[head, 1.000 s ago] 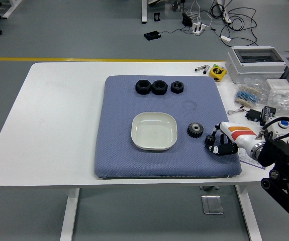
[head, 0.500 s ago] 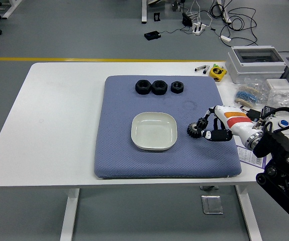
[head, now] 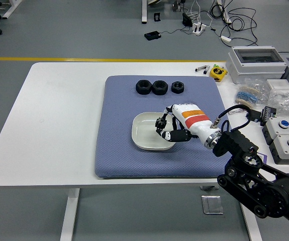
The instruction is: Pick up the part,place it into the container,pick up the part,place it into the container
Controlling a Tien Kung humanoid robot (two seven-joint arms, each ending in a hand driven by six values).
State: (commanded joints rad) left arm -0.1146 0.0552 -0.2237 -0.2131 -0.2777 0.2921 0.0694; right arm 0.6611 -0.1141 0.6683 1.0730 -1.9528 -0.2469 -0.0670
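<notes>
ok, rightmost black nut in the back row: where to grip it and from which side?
Judging by its pose, take the small nut from above, fingers across two opposite outer flats. It lies flat on the blue mat, hole up, with a gap to the middle nut. Its right side is free, so the right hand could reach in from there.

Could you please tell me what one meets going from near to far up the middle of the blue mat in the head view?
Near edge of the blue mat → white container, with the right robot hand over its right side → row of three black nuts.
</notes>
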